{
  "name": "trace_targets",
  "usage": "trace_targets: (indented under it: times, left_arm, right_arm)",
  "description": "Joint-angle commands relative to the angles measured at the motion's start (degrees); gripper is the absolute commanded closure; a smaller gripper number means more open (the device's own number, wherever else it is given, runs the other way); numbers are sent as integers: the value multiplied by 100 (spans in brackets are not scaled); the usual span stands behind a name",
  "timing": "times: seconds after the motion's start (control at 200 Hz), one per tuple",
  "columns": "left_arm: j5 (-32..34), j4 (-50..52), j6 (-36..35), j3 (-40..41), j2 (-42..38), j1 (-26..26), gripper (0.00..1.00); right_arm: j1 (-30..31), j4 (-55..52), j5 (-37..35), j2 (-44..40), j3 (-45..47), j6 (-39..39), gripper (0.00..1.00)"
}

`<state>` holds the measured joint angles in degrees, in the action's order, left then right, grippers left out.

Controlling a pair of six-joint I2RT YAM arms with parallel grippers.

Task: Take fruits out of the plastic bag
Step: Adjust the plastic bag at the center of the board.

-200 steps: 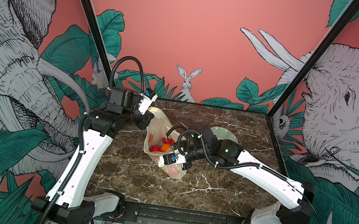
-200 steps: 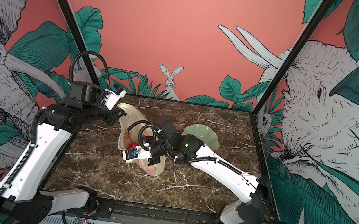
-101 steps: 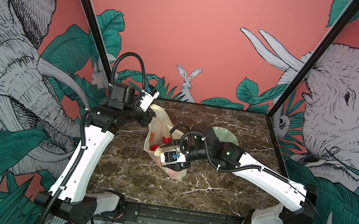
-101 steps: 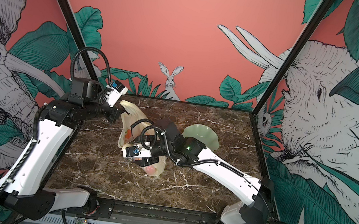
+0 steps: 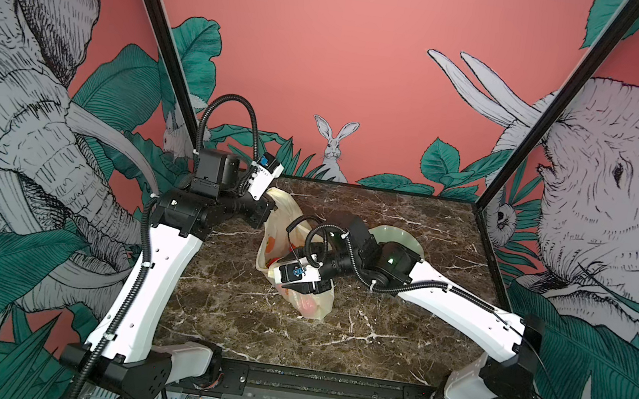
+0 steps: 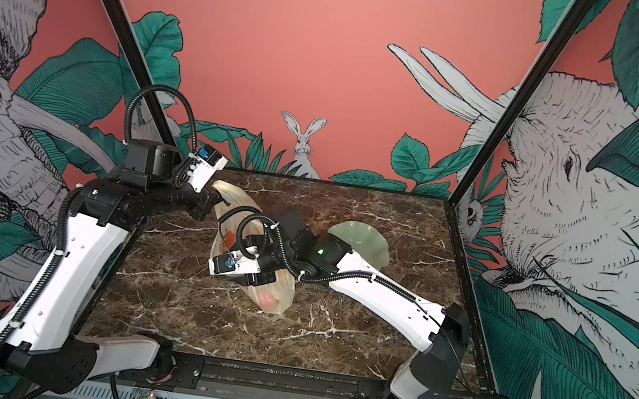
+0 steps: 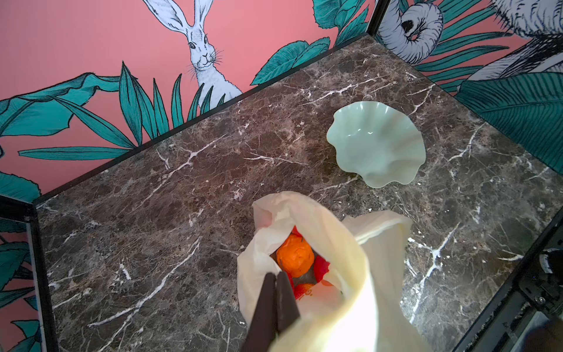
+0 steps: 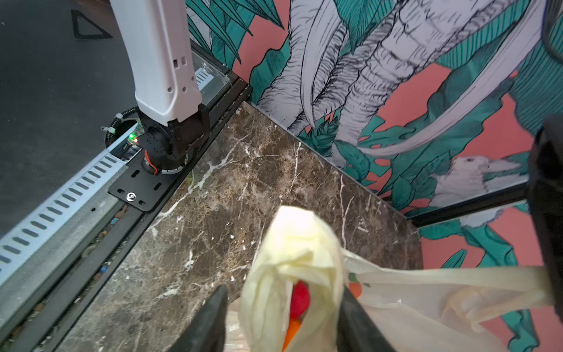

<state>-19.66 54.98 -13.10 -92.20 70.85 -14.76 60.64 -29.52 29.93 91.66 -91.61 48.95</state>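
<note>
Now | left fingers (image 7: 264, 300): clenched on plastic bag (image 7: 323, 222) rim | right fingers (image 8: 210, 323): parted around bunched bag fold | orange (image 7: 295, 258) inside bag, on counter (image 7: 182, 213) | versus earlier: right fingers further across bag mouth.

Your right gripper (image 8: 284, 292): jaws apart, bunched fold of plastic bag (image 8: 292, 243) fills most of gap between them, red fruit (image 8: 300, 297) wrapped inside fold. Ahead of it, bare table (image 8: 228, 198) free up to wall (image 8: 396, 91). Your left gripper (image 7: 276, 275): pinched at bag rim. Bag mouth just past its tips is open, and orange (image 7: 295, 259) lies inside it. Beyond bag, open table as far as dish (image 7: 376, 143).
</note>
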Motion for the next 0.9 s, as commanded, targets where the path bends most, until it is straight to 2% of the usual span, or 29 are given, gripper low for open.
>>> trace_targets:
  times: [0.0,0.22,0.48,0.58,0.715,0.8,0.895]
  left_arm:
    - [-38,225,-107,36,-175,-32,100]
    - [-24,232,-132,115,-178,-33,100]
    - [-121,311,-144,93,-125,-35,100]
    - [-76,334,-162,89,-148,-34,100]
    - [63,339,-173,99,-198,-28,100]
    - [236,339,-158,114,-205,-34,100]
    - [579,277,-75,117,-225,-37,100]
  right_arm:
    - [-84,-361,-109,-34,-149,297,42]
    - [-363,-698,98,267,-563,243,43]
    - [-398,-1011,344,714,-1071,415,43]
    - [-405,-1282,396,937,-1373,533,57]
    - [-412,-1488,322,1074,-1596,654,86]
    - [-431,-1416,160,1006,-1526,682,99]
    - [-513,-1152,29,837,-1320,651,100]
